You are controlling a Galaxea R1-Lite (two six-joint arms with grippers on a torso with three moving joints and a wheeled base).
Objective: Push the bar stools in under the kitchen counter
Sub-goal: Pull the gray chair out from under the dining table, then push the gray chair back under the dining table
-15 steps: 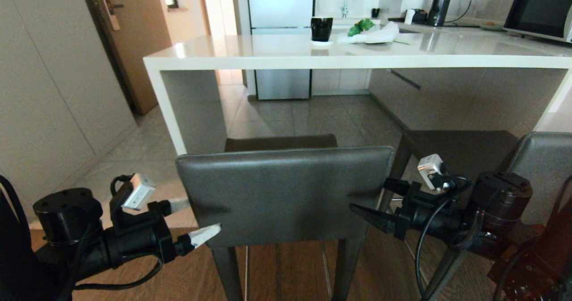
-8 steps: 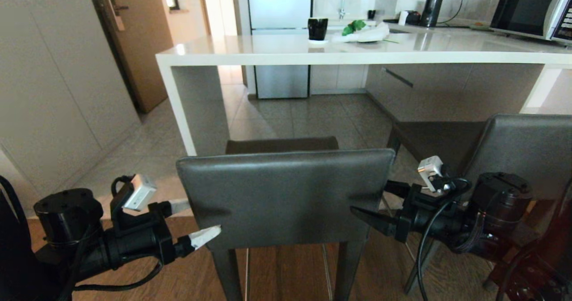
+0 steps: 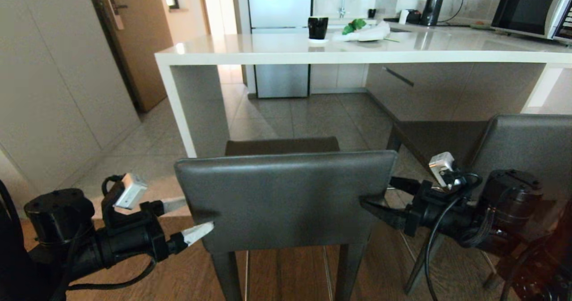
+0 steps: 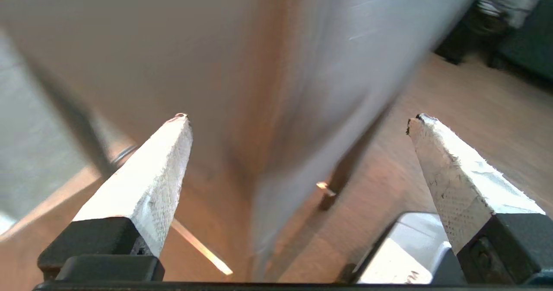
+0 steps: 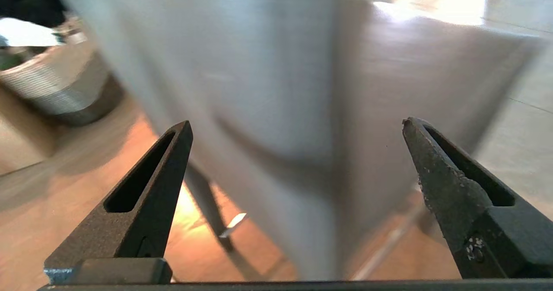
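Observation:
The nearer bar stool (image 3: 286,198) stands right in front of me, its dark grey backrest facing me and its seat (image 3: 281,144) short of the kitchen counter (image 3: 277,52). My left gripper (image 3: 195,215) is open at the backrest's left edge, one white finger lying against the back face. My right gripper (image 3: 379,192) is open at the right edge in the same way. Both wrist views show the backrest edge (image 4: 354,44) (image 5: 242,66) between wide-open fingers of the left gripper (image 4: 300,118) and the right gripper (image 5: 297,123). The second bar stool (image 3: 527,144) stands to the right.
A grey cabinet (image 3: 53,91) and a wooden door (image 3: 134,37) line the left. On the counter are a black cup (image 3: 317,27) and a white cloth with green leaves (image 3: 364,32). Tiled floor (image 3: 304,117) runs under the counter. A microwave (image 3: 532,8) is at the far right.
The whole view shifted early on, so the camera moved. Both grippers have since slid a little outward along the backrest, left to the left, right to the right, both still open.

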